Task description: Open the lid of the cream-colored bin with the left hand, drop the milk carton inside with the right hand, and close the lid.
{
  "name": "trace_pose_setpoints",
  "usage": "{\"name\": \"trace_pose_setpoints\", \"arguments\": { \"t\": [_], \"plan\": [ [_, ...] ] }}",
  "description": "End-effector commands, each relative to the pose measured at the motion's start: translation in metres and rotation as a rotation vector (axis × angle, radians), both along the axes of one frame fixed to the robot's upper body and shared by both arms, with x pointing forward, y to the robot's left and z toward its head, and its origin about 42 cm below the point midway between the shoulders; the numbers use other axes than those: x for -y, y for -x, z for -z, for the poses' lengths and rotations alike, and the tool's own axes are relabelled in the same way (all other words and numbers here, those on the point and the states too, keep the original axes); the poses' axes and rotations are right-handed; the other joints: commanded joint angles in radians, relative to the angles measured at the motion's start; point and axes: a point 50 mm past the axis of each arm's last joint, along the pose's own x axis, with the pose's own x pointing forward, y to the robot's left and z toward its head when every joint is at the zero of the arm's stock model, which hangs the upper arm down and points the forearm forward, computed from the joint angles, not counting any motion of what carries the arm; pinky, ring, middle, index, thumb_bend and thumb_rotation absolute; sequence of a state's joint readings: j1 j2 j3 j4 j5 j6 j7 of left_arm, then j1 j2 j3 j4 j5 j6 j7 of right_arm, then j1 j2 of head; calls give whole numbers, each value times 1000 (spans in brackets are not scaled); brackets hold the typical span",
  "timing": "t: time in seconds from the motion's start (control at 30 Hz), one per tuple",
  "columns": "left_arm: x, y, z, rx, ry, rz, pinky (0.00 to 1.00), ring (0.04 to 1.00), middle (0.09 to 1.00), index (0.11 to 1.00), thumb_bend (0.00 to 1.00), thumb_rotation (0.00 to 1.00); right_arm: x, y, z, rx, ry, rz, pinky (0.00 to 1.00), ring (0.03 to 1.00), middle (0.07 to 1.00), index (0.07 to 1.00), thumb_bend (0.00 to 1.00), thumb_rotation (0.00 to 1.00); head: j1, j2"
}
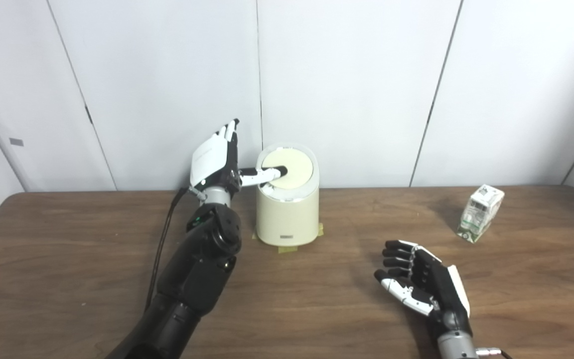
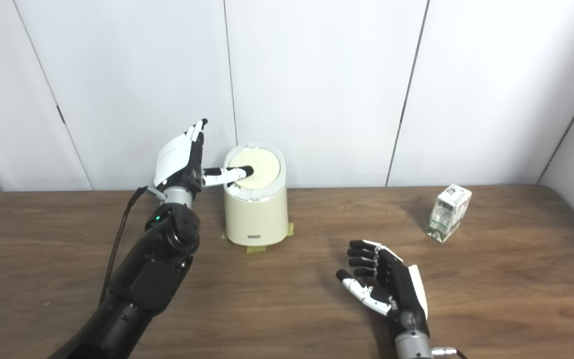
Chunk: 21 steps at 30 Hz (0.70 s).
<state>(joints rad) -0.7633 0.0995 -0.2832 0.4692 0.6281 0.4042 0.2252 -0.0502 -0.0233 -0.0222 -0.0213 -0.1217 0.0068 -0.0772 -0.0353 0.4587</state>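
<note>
The cream-colored bin (image 1: 287, 214) stands near the table's back edge, its round lid (image 1: 294, 170) tilted on top. My left hand (image 1: 217, 159) is raised beside the bin's left side, open, fingers pointing up, with its thumb resting on the lid's left part. The milk carton (image 1: 480, 213), white and green, stands tilted at the right of the table. My right hand (image 1: 424, 284) hovers low over the table's front middle, open with fingers loosely curled and nothing in it, well short of the carton.
Yellowish tape tabs (image 1: 287, 248) stick out from under the bin's base. White wall panels (image 1: 357, 75) rise right behind the wooden table (image 1: 68, 259). A black cable (image 1: 162, 244) runs along my left arm.
</note>
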Motion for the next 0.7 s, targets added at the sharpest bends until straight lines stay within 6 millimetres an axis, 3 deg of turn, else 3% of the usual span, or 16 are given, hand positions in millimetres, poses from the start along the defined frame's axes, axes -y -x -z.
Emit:
{"name": "trace_pose_setpoints", "arguments": {
  "t": [0.0, 0.13, 0.43, 0.67],
  "plan": [
    [9, -10, -38, 103, -21, 29, 1000, 1000, 1000, 1000, 1000, 306, -6, 5, 6, -9, -10, -2, 597, 646, 665, 658, 290, 51, -1, 0],
    [9, -9, -40, 94, -50, 25, 1000, 1000, 1000, 1000, 1000, 250, -7, 5, 5, 1, -20, -3, 595, 650, 665, 654, 301, 54, -6, 1],
    [-3, -13, -54, 233, -570, -24, 1000, 1000, 1000, 1000, 1000, 266, -9, 5, 5, -3, -12, -5, 587, 644, 662, 650, 292, 77, -9, 4],
    [-7, -14, -53, 230, -667, -26, 1000, 1000, 1000, 1000, 1000, 217, -9, 5, 6, -3, -21, -9, 594, 648, 665, 650, 298, 94, -11, 5]
  ]
}}
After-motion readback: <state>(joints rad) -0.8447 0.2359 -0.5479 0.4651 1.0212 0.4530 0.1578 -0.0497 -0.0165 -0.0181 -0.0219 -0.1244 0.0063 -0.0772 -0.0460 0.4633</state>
